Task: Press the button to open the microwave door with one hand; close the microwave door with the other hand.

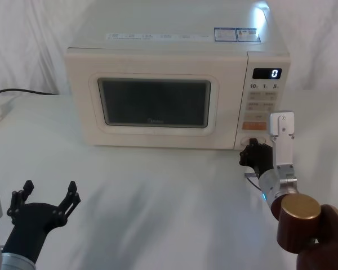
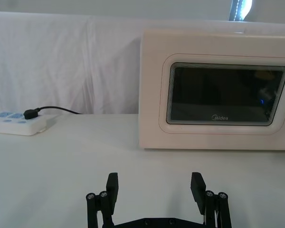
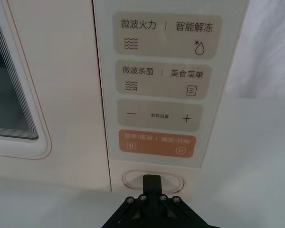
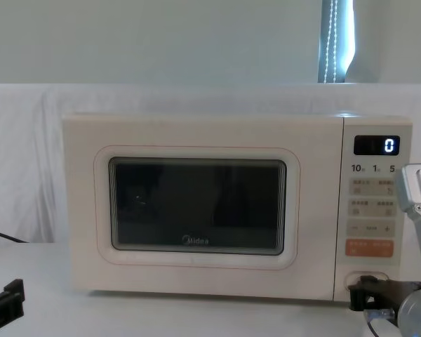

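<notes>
Right end effector [image 3: 152,183] closed, tip on button [image 3: 133,179], microwave door [image 1: 155,104] shut

Probably a staged test bench in a lab: white cloth [image 2: 61,66] hangs as the backdrop, a power strip [image 2: 16,123] at frame left.

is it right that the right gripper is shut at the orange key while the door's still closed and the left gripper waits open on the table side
Not quite: the right gripper is shut at the button, the cream pill below the orange key, as the right wrist view shows. The microwave door is closed, and the left gripper waits open.
</notes>
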